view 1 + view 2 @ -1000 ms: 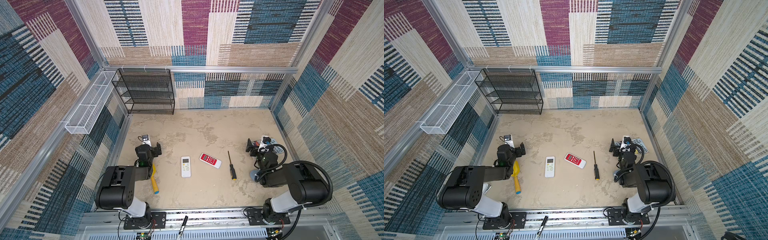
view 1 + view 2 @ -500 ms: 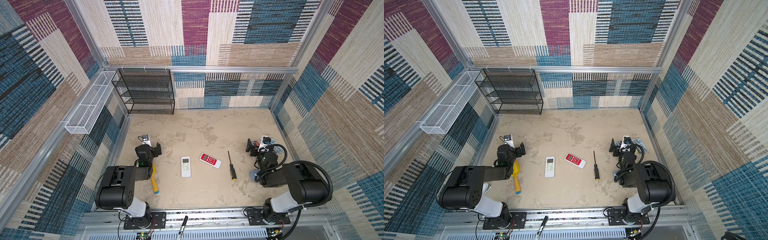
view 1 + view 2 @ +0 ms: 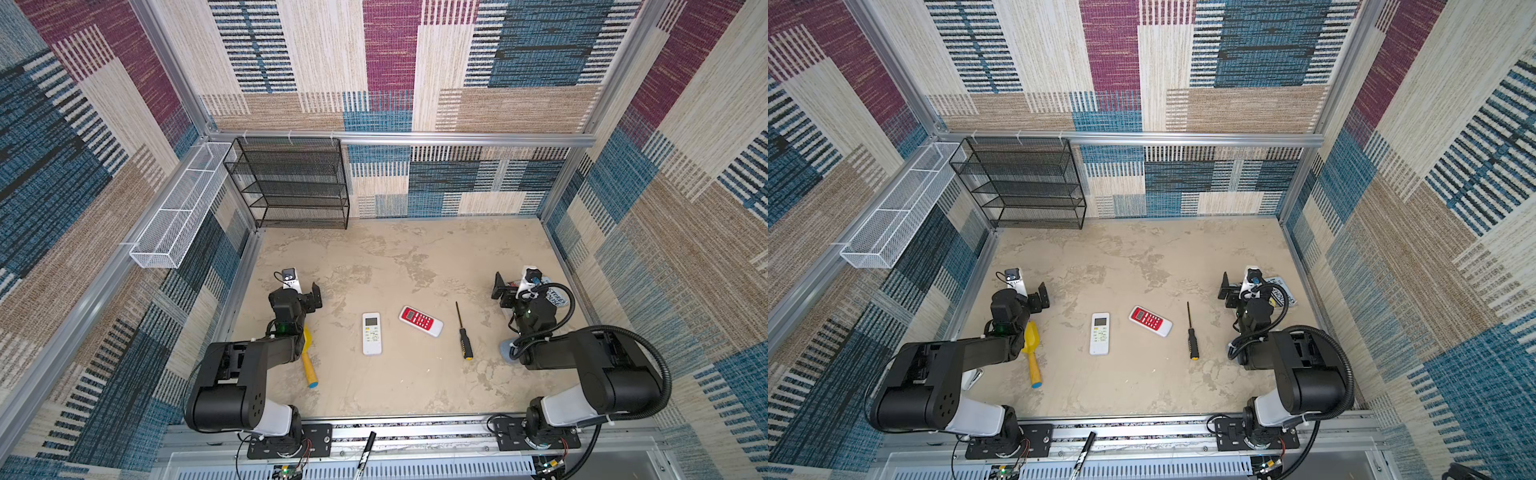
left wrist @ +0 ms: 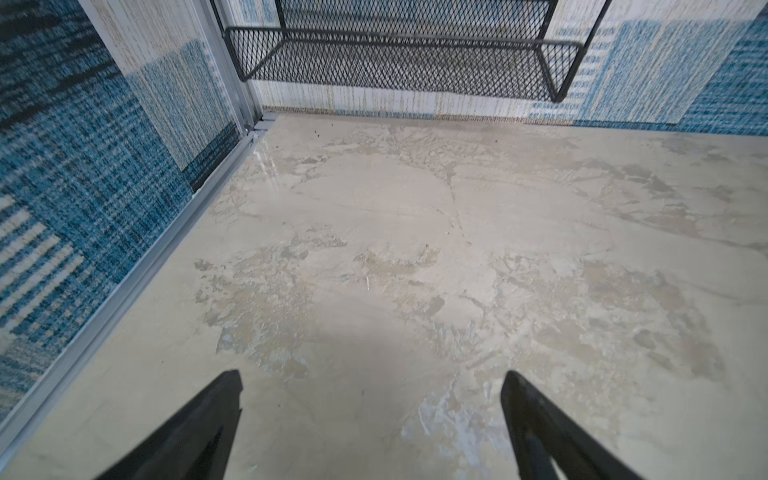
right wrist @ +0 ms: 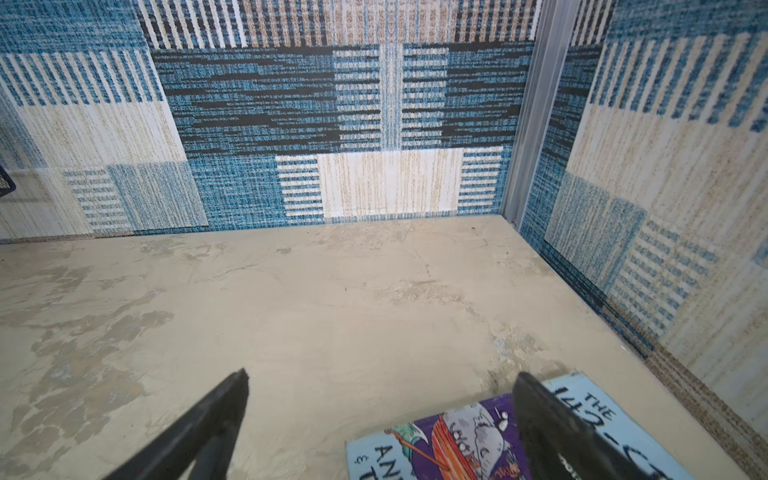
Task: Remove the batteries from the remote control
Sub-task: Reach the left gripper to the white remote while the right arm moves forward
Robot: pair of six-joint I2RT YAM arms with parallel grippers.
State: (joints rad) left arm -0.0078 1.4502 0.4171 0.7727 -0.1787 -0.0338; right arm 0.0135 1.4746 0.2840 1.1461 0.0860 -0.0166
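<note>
Showing, in both top views, white remote point(image 3: 371, 333) and red remote point(image 3: 420, 321) face up on table point(image 3: 395, 257), screwdriver point(image 3: 463, 332) just right of them; finding no batteries in sight, probably inside the remotes; placing left gripper point(image 3: 301, 291) and right gripper point(image 3: 511, 286) at opposite sides, well apart from both remotes. Looking from left wrist: jaws wide apart over bare table, rail point(image 4: 124, 270) near, rack point(image 4: 395, 62) beyond. Looking from right wrist: jaws wide apart, empty, one finger above book point(image 5: 436, 449). Risking a remote skidding under a one-sided push; leaving open room mid-table, little by the walls.
</note>
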